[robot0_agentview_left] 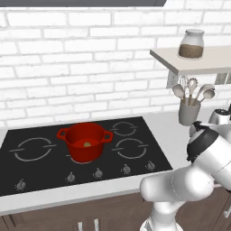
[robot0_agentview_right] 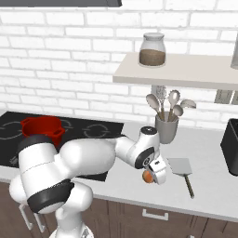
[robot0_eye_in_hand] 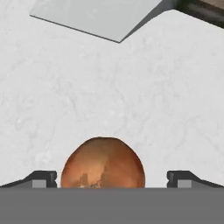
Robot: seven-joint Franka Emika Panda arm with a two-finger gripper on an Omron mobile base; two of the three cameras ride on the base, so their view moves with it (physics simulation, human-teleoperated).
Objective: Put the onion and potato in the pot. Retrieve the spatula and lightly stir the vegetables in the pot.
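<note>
My claw (robot0_eye_in_hand: pixel 112 178) is spread wide, jaws as far apart as they go, nothing gripped. The onion (robot0_eye_in_hand: pixel 103 162) sits on the counter (robot0_eye_in_hand: pixel 65 100) right between my two fingertips (robot0_eye_in_hand: pixel 43 178), a clear gap on each side, neither tip touching it. In the right base view my claw (robot0_agentview_right: pixel 153 175) is low over the counter with the onion (robot0_agentview_right: pixel 147 176) tucked at its tip; whether it touches the surface there I cannot tell.

The spatula (robot0_agentview_right: pixel 182 168) lies flat on the counter just to the right of my claw in that view, pale blade nearest me, dark handle running away toward the counter's front edge. In the hand view, the blade (robot0_eye_in_hand: pixel 98 16) lies ahead of my tips, well apart from the onion.

The pot (robot0_agentview_left: pixel 85 140) stands on the black cooktop (robot0_agentview_left: pixel 40 171), well off to the left of my claw, upright, no lid. The potato (robot0_agentview_left: pixel 87 144) is inside it, a small yellowish lump on the bottom.

Behind my claw, a grey utensil holder (robot0_agentview_right: pixel 166 128) with round-headed spoons stands on the counter by the wall. Above that, a shelf (robot0_agentview_right: pixel 176 74) carries a glass jar (robot0_agentview_right: pixel 152 50).
</note>
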